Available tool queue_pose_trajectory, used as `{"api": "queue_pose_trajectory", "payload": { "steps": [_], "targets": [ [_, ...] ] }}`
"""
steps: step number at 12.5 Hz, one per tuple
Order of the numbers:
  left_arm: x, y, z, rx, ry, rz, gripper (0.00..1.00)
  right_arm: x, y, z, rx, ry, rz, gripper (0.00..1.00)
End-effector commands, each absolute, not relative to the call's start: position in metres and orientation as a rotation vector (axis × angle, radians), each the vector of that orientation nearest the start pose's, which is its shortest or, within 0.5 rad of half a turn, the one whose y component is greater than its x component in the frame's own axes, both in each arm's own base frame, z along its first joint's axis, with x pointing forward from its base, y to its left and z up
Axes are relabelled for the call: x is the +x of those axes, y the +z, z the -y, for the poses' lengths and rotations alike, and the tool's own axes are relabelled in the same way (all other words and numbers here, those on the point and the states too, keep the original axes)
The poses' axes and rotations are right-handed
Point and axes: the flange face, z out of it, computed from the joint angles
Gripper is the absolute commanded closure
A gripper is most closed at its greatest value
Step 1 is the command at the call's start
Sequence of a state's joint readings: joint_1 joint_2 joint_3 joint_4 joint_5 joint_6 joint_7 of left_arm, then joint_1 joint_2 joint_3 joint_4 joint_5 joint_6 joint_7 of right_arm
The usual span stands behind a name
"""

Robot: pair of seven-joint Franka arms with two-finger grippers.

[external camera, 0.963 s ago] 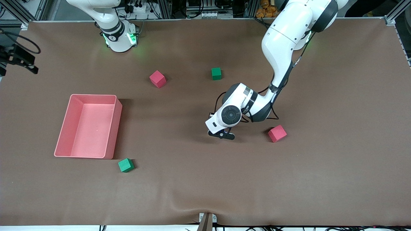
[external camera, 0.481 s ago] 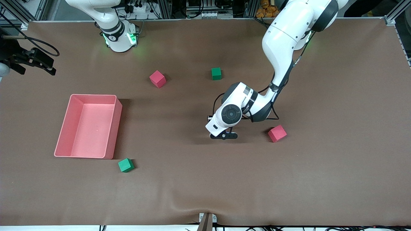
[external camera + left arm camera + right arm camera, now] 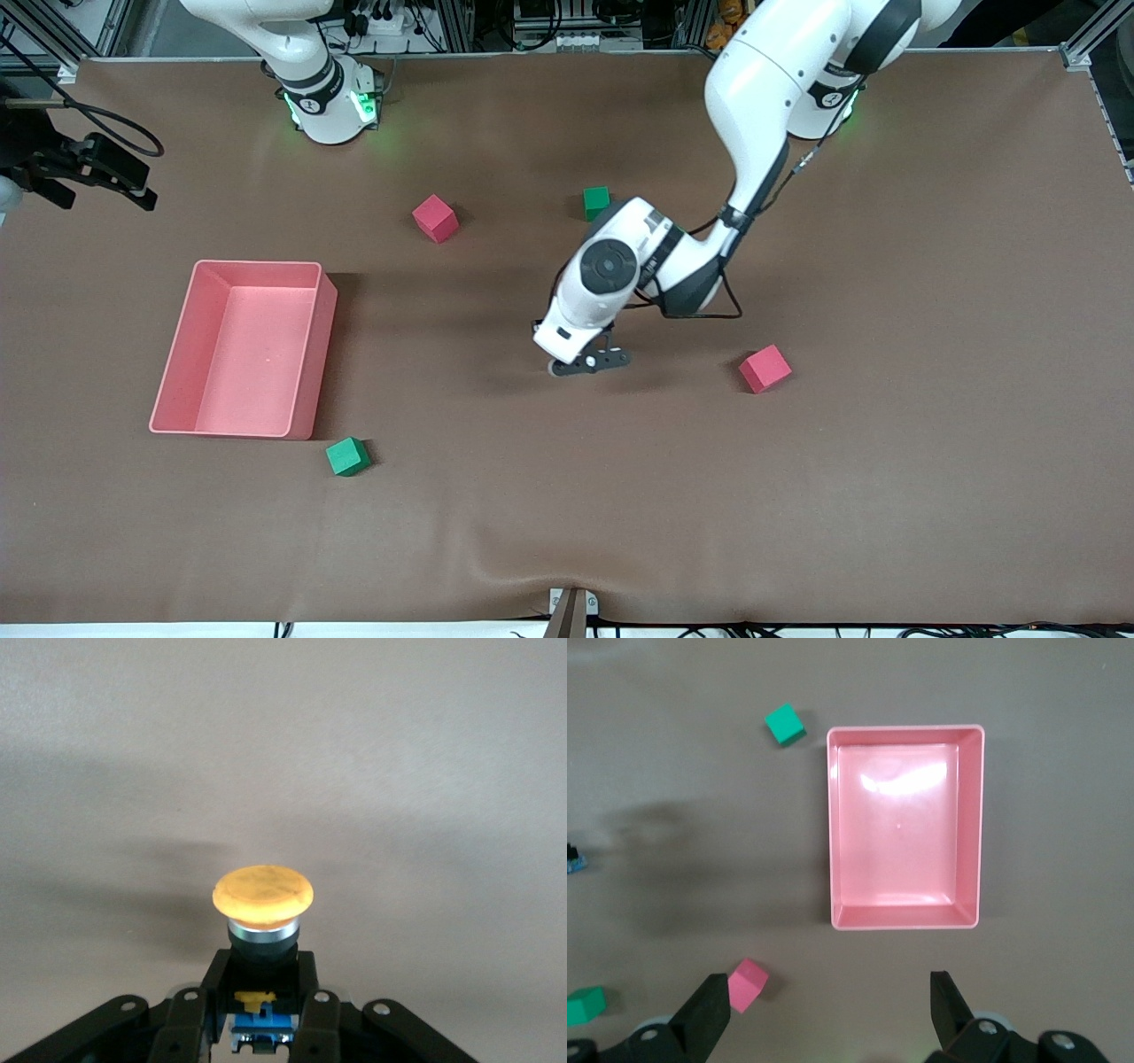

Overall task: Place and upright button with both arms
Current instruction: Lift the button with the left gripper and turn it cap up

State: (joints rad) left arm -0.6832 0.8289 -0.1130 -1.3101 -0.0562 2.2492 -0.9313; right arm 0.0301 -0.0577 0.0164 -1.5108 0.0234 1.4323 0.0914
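While clamped, button (image 3: 263, 896) juts from left claw (image 3: 257, 1028)

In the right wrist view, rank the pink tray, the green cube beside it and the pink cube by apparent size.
1. Pink tray, by far the largest.
2. Green cube and pink cube: these look about alike, so no ranking between them.

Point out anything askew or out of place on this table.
Little stands out. The button is not on the table but gripped in the left gripper, its orange cap pointing down rather than up. The cubes lie scattered; the pink tray sits empty. The right gripper waits open above the tray.
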Motion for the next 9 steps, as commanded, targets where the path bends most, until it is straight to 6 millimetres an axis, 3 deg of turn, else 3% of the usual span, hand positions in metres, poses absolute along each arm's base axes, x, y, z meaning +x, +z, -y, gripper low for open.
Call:
{"api": "queue_pose_trajectory", "payload": {
  "steps": [1,4,7,9],
  "targets": [
    [0.542,0.267,0.534,-3.252,-0.163,0.483,1.0,0.517,0.679,-0.025,-3.094,0.034,-0.096,0.0],
    [0.524,0.259,0.551,-3.12,-0.43,0.616,1.0,0.53,0.673,-0.024,-3.088,-0.03,-0.106,0.0],
    [0.52,0.255,0.556,-3.006,-0.697,0.767,1.0,0.53,0.669,-0.027,-3.085,-0.003,-0.098,0.0],
    [0.502,0.251,0.571,-2.976,-0.803,0.825,1.0,0.531,0.668,-0.028,-3.084,-0.008,-0.095,0.0]
  ]
}}
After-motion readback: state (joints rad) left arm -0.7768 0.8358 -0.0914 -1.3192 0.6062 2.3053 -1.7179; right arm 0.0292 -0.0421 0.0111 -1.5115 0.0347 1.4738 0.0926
